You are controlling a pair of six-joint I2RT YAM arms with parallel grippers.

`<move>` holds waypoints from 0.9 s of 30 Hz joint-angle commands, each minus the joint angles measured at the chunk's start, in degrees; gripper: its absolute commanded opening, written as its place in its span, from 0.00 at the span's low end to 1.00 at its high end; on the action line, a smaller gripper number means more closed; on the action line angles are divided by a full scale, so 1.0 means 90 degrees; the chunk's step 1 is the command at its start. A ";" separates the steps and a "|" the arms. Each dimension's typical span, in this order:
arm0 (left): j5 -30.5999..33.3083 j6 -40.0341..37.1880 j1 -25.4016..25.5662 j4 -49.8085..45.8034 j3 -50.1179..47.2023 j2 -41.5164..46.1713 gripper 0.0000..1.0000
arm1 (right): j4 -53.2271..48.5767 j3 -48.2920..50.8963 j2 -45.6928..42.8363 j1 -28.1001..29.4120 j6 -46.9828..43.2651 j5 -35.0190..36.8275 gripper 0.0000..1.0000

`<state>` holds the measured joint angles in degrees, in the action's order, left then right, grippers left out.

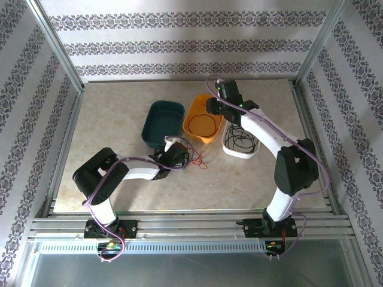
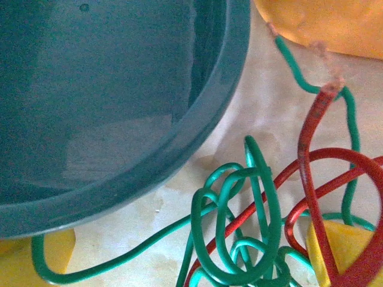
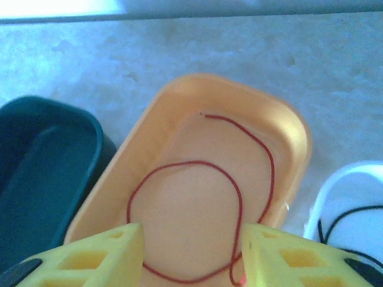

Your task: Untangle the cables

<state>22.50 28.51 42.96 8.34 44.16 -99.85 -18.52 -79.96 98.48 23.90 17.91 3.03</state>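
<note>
Cables, thin flexible wires in red, green and black, partly sorted. One thin dark-red wire (image 3: 191,162) lying loose as an open loop on the floor of the orange plastic tub (image 3: 299,137), below and ahead of the right jaws. Those jaws parted to a middling gap, with nothing pinched, hovering over the tub's far half. To their right, a thin black wire (image 3: 350,214) coiled in the white plastic tub (image 3: 335,185). To their left, a dark teal plastic tub (image 3: 48,173).

Remaining knot on the pale marbled desk (image 1: 119,107): a glossy green wire (image 2: 197,218) looped many times around and through a glossy red wire (image 2: 306,143), sitting between the left jaws and just beneath them. Left jaws spread wide, holding nothing, low over the tangle.

Step in hand, by judgement: dark-red wire delivered to its tub, green-and-red knot next. Likely needed: a pinch on one strand near a free end, ahead and to the right of the left jaws, then a slow draw outward with the other strand pinned.

In the way: teal tub wall close ahead-left of the left jaws, orange tub corner ahead-right, so little room for a forward pull. Risks: tightening the green loops, or dragging both wires along together.
</note>
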 commanded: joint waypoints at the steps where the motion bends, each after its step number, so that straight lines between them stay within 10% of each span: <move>1: -0.0120 -0.0086 -0.0125 -0.0309 0.0122 0.0219 0.99 | -0.0052 0.0750 -0.0553 0.0245 -0.0344 -0.0437 0.45; 9: -0.0540 0.0574 -0.0290 -0.0043 -0.0059 0.0449 0.99 | -0.0256 0.2797 -0.1601 0.1162 -0.0347 -0.2549 0.43; 27: -0.1406 0.0686 -0.0704 0.0109 -0.0084 0.0293 0.99 | -0.0549 0.2370 -0.0274 0.1967 -0.1003 -0.2296 0.47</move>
<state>13.23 33.74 38.13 8.16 43.72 -96.75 -23.51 -56.84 94.39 41.41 10.59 -17.93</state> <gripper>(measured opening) 0.992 0.472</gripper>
